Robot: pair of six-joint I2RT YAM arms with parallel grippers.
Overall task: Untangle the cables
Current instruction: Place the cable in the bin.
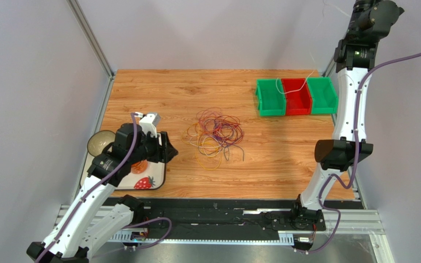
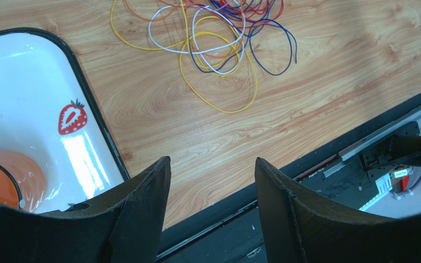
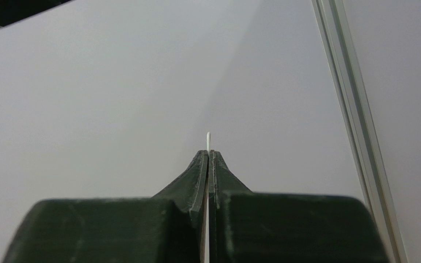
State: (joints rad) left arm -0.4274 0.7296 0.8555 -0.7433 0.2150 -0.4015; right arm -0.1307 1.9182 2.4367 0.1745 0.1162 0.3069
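The cables (image 1: 218,133) lie in a loose tangle of yellow, white, red, purple and dark loops at the middle of the wooden table; the left wrist view shows them (image 2: 212,38) ahead of the fingers. My left gripper (image 1: 166,150) (image 2: 212,161) hovers open and empty over the tray's right edge, left of the tangle. My right gripper (image 1: 380,6) (image 3: 208,152) is raised high at the back right, shut on a thin white cable (image 3: 208,139) whose tip pokes out past the fingertips. This white cable (image 1: 306,80) trails down over the bins.
Three bins stand at the back right: green (image 1: 270,98), red (image 1: 296,97), green (image 1: 322,94). A white strawberry-print tray (image 1: 152,183) (image 2: 31,82) at the left holds a bowl (image 1: 100,142) and an orange cup (image 2: 4,181). Metal frame posts and grey walls enclose the table.
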